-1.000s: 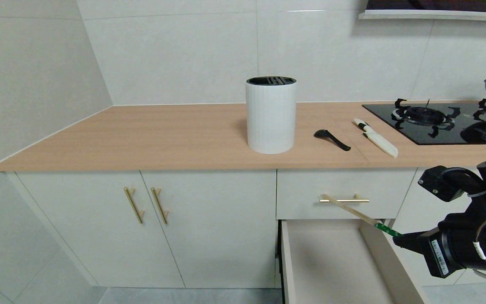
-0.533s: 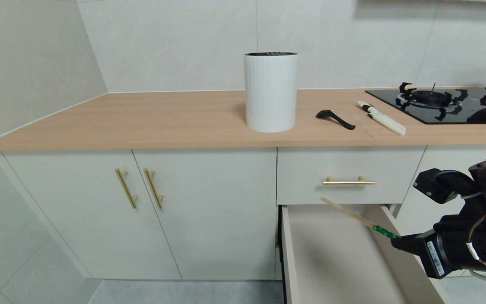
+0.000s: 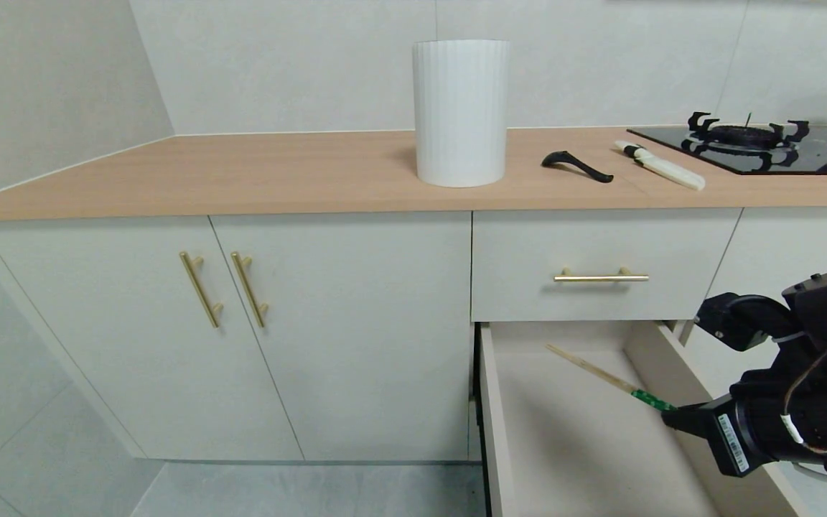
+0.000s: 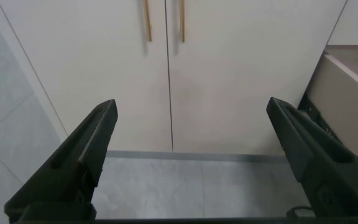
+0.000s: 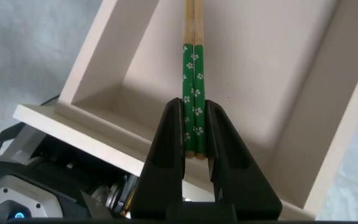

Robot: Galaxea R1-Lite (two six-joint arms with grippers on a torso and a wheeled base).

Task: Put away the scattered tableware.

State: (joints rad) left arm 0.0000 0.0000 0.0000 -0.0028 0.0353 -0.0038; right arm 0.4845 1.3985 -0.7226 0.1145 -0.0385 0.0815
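Over pale drawer [image 3: 491, 416], right end effector [image 5: 193, 109] clamps slim green-ended wooden chopsticks [image 5: 193, 56]; left end effector [image 4: 190, 111] spread.

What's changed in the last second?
The head camera dropped, so the counter only seems to rise. The right tool, still shut on the chopsticks, held them about still over the open drawer. The spoon, knife and white holder stayed put.

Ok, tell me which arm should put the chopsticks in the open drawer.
Right. The right gripper is shut on the chopsticks, which point out over the open drawer. The left gripper is open and empty, facing the cupboard doors.
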